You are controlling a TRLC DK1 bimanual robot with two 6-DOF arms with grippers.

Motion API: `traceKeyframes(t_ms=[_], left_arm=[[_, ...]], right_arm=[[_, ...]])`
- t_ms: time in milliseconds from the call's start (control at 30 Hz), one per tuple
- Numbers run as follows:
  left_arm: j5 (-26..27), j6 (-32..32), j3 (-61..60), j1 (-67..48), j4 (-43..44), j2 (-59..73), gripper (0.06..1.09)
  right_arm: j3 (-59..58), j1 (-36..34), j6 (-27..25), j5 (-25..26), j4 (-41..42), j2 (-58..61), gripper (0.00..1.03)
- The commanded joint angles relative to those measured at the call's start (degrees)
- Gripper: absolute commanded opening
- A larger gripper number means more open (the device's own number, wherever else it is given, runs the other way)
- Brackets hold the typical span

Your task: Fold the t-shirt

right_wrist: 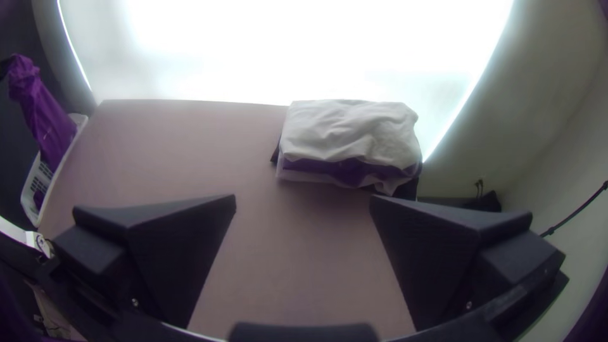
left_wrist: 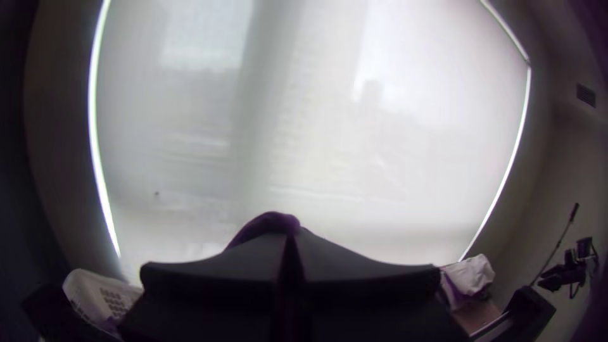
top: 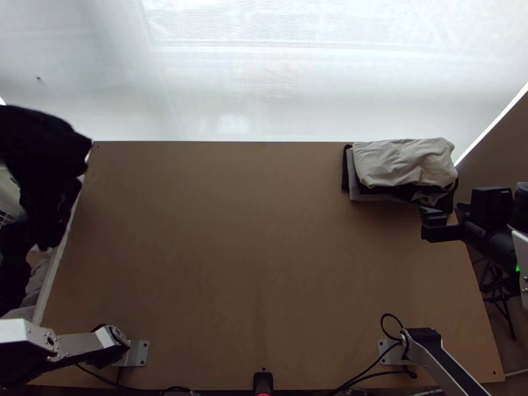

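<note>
Nearest the camera, at the top view's lower left, the left arm's silver link (top: 72,343) stands over the table's near-left corner; the dark cloth (top: 39,145), probably the t-shirt, hangs bunched beyond the table's left edge, down to the white basket (right_wrist: 28,199) beside it; the left gripper (left_wrist: 291,237) has its fingers pressed together on that cloth, though which part it pinches I cannot tell; the table's brown top (top: 231,231) runs broadly from that left edge rightward, giving wide room between basket and stack; the folded stack (top: 402,164), pale cloth uppermost over dark and light layers, sits at the far right corner; just on its near side, by the right edge, the right gripper (top: 429,224) has fingers spread wide, tabletop visible between them.
</note>
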Motion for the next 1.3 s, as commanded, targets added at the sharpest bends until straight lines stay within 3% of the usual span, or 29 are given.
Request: traceKeyframes(t_ms=[0,133,167,233,533,867,1267], left_arm=[[-0.29,-8.78,5.76,-20.12,0.66,-2.12,0.1],[-1.43,-8.61,0.75,-35.06,-1.8,-3.18,0.1],[-1.43,-6.41,-4.26,-42.44,-2.85,-5.2,0.1],[-1.52,-4.48,-6.98,-46.49,-4.35,-6.25,0.1],[-11.19,1.15,-18.06,-67.67,-4.52,-6.96,0.1],[-20.59,7.39,-22.1,-81.2,-1.8,2.36,0.1],[-23.14,7.3,-19.99,-87.53,5.15,13.34,0.1]], right_arm=[[-2.12,-0.64,-0.12,0.04,0.36,-2.61,0.98],[-1.51,-1.17,-0.21,0.04,0.36,-3.05,0.98],[-1.15,-1.25,-0.3,0.04,0.36,-3.05,0.98],[-1.15,-1.34,-0.3,0.04,0.36,-3.05,0.98],[-1.15,-2.05,-0.12,0.04,1.06,-2.78,0.98],[-0.71,-2.57,-0.56,0.04,0.89,-2.7,0.98],[-0.8,-2.75,-1.61,0.22,0.01,-2.52,0.98]])
